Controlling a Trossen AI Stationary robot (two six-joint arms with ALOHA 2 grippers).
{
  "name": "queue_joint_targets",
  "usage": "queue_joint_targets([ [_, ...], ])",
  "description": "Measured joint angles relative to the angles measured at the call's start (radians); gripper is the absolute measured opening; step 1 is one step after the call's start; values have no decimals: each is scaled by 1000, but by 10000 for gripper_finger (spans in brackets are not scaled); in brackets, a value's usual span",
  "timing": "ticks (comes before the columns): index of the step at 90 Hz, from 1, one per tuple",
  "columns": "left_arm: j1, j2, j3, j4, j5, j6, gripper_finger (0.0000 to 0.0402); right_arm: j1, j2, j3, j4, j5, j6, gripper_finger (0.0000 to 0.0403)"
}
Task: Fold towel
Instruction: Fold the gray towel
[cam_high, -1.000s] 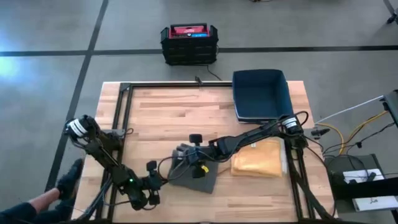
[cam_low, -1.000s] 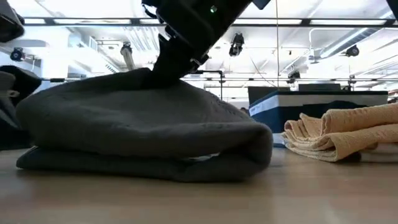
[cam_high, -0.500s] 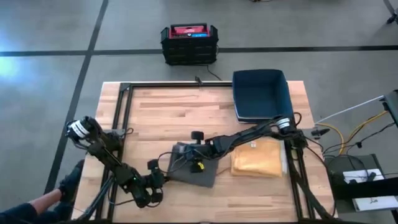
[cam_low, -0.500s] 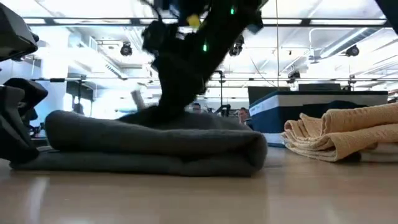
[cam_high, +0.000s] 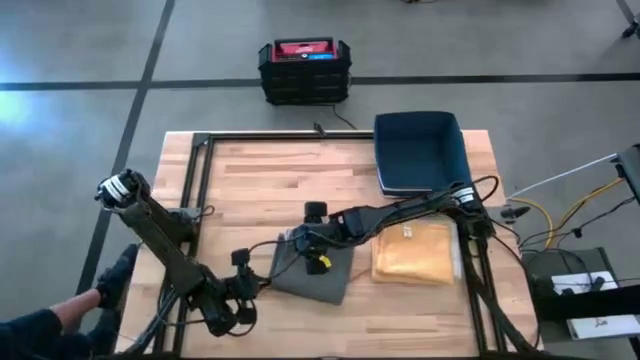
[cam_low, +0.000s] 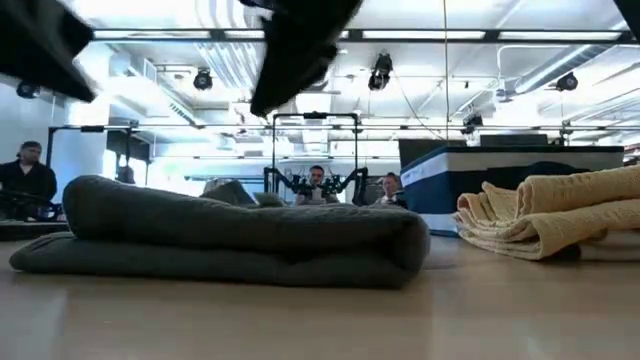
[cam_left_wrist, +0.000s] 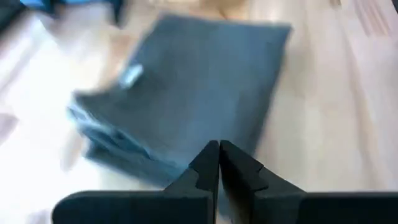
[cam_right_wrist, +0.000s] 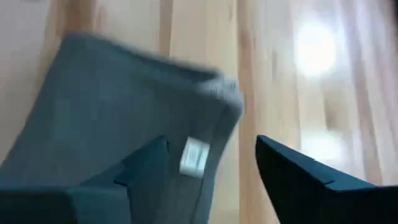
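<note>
The grey towel lies folded flat on the wooden table, just beside the folded tan towel, on its left. The right gripper hangs above the grey towel's upper left corner, fingers spread wide and holding nothing; a white tag shows on the cloth below it. The left gripper sits just off the grey towel's left edge, its fingers pressed together, empty. The blue bin stands beyond the tan towel.
</note>
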Motion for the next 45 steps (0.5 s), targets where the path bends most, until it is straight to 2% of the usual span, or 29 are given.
queue_joint_targets([
  [6,45,2,-21,73,23,65,0,21,-18,3,-55,-13,34,245],
  [18,157,42,-67,276,182,238,0,96,-47,-98,13,-9,95,255],
  [23,201,60,-76,328,237,282,0,127,-39,-163,118,-12,132,254],
  [29,244,73,-88,309,293,279,0,156,-30,-256,295,-9,166,249],
  [37,255,79,-103,258,376,213,0,187,-26,-375,544,-3,231,237],
  [45,227,77,-104,200,428,118,0,210,-11,-478,739,50,295,222],
])
